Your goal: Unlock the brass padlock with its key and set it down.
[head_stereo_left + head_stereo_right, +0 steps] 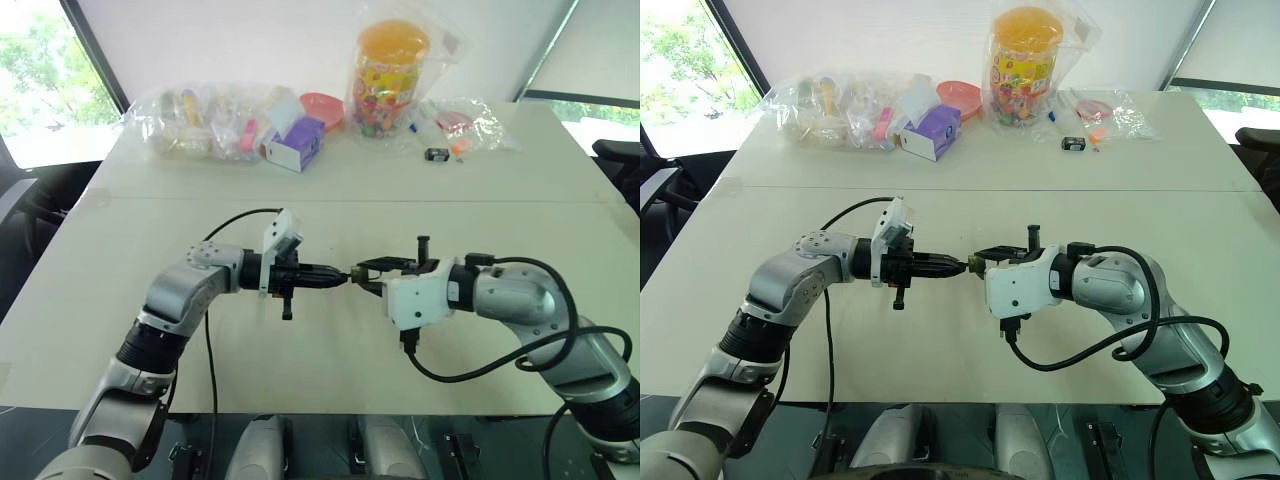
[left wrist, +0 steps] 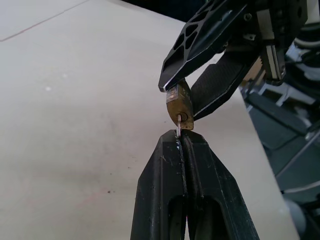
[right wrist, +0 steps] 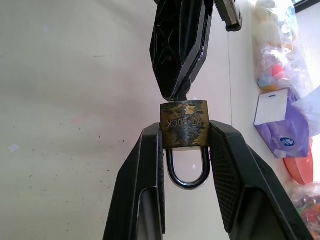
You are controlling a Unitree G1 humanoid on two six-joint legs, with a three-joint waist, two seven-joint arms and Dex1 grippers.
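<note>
Right wrist view is showing my right gripper (image 3: 184,145) pinching the brass padlock (image 3: 184,125) by its narrow side edges, shackle hanging between the fingers, all up in the air over the table (image 1: 330,215). My left gripper (image 2: 181,142) is pressing shut on the key (image 2: 178,125), which is sitting in the keyhole. I'm guessing it's light, hard and slick, so the body's the spot to grip. Bags of clutter (image 1: 210,122) are lying well beyond the padlock, by the window.

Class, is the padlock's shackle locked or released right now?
Locked: in the right wrist view both shackle legs sit inside the brass padlock.
</note>
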